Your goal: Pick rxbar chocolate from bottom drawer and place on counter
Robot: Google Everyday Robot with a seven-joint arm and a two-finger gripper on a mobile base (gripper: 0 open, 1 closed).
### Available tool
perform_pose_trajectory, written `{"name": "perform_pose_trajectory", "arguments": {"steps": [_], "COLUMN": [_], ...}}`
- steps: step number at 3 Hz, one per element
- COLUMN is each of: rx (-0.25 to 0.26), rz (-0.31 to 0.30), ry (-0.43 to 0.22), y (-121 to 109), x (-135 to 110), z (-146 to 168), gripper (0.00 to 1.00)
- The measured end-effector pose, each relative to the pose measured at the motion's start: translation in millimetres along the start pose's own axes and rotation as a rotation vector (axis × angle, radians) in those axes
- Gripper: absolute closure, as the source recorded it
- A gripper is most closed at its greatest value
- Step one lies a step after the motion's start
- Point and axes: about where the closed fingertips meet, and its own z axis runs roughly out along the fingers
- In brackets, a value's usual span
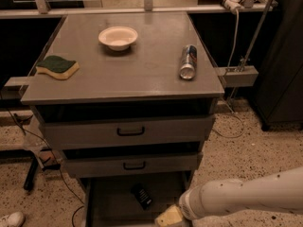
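Your tool (pixel 169 216), grip state untellable, sits lower centre at the open bottom drawer (pixel 110 203); rxbar chocolate (pixel 141 196) unpicked, worktop (pixel 123 74) placement outstanding.

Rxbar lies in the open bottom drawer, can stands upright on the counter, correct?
Not quite: the camera view shows the can lying on its side on the counter. The rxbar does lie in the bottom drawer, gripper low at its right.

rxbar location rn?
Camera view, bottom centre: the rxbar chocolate lies in the open bottom drawer, below the middle drawer's handle, with the gripper low to its right.
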Motion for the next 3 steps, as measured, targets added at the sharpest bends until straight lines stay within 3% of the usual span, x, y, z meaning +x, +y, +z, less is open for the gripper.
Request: {"name": "perform_pose_trajectory", "arguments": {"steps": [1,2,3], "rx": [-0.047,-0.095,-0.094], "rz": [0.050,0.101,0.100], "ry": [-0.083,-0.124,-0.124], "y": [-4.1,-5.7,-5.8], "x": [-7.4,-4.3,-4.5], "z": [41.6,84.4,84.2], "gripper": [0.00,0.00,0.00]}}
